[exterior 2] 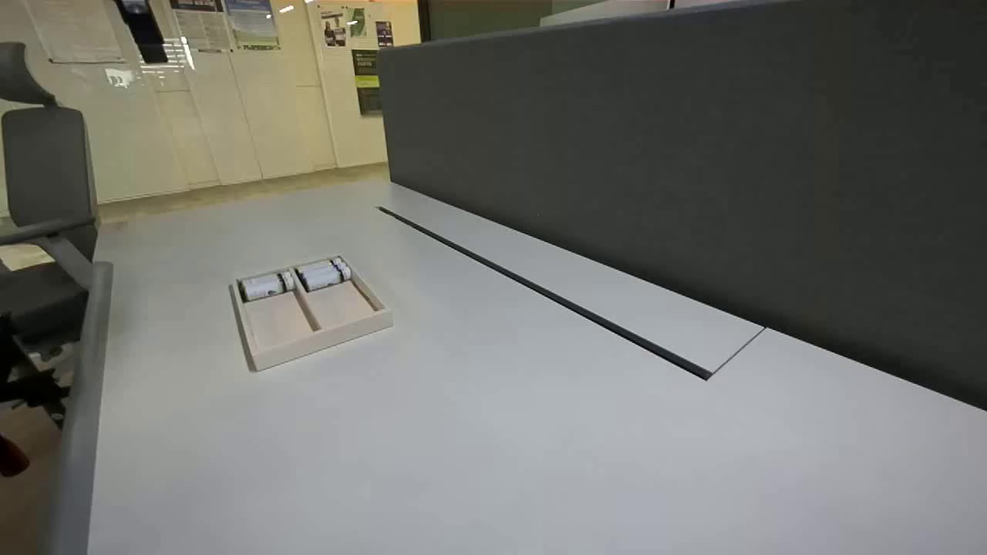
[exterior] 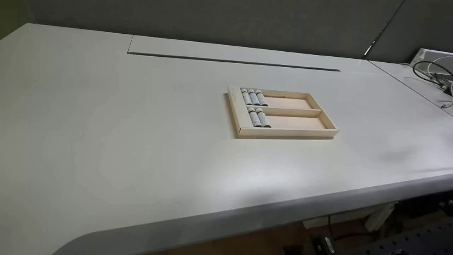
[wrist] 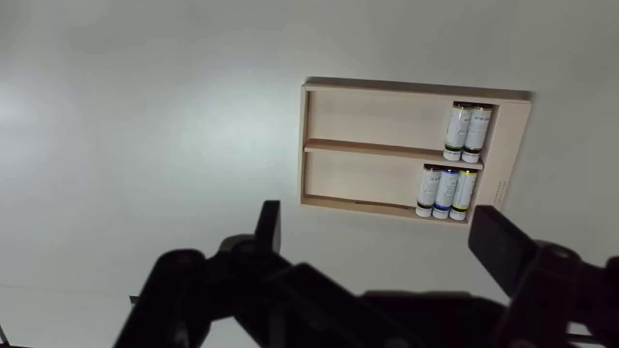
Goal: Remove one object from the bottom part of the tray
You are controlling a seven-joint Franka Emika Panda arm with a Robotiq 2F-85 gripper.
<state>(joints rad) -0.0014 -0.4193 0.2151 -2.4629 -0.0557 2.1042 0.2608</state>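
Note:
The light-wood tray (exterior: 288, 132) lies flat on the table, split by a bar into two long compartments. It also shows in an exterior view (exterior 2: 324, 340) and in the wrist view (wrist: 507, 140). No grey metal blocks show; the objects are small white labelled cylinders with coloured bands. Two cylinders (exterior: 258, 117) lie at one end of the lower compartment in this exterior view, and three cylinders (exterior: 253, 97) in the upper. In the wrist view the pair (wrist: 467, 130) is above the trio (wrist: 446, 192). My gripper (wrist: 375, 222) is open and empty, above the table beside the tray's trio side.
The white table (exterior: 141, 141) has a long dark slot (exterior: 233, 62) near a grey partition (exterior 2: 678, 154). Its rounded front edge (exterior: 247, 216) runs along the tray's pair side. Cables (exterior: 435, 74) lie at the far right. A chair (exterior 2: 50, 177) stands beside the table.

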